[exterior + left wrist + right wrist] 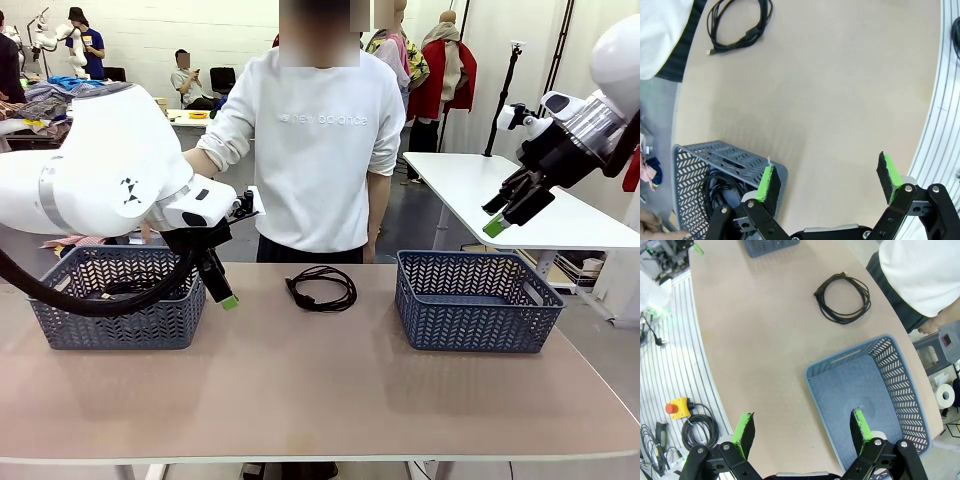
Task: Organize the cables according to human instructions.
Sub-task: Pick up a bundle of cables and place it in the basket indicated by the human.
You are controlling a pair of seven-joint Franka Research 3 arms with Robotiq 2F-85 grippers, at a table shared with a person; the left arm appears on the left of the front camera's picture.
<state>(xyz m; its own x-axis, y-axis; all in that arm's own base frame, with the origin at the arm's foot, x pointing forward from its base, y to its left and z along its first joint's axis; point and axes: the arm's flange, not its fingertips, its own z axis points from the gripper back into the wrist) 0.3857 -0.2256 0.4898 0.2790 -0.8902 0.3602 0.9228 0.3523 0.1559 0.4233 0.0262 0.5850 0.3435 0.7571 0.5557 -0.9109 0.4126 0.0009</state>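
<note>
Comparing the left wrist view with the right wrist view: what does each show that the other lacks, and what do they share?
Left wrist alone: the left pincer, open, above the table edge, and the inside of the left basket, where black cable lies.

Right wrist alone: the right pincer, open, above the right basket, whose floor is bare, plus a yellow box with a red button off the table.

Both: the tan table, one coiled cable lying on it, and the person's white top.

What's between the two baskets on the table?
One coiled black cable lies near the far edge, on otherwise bare tabletop between the left basket and right basket; front view shows it.
</note>
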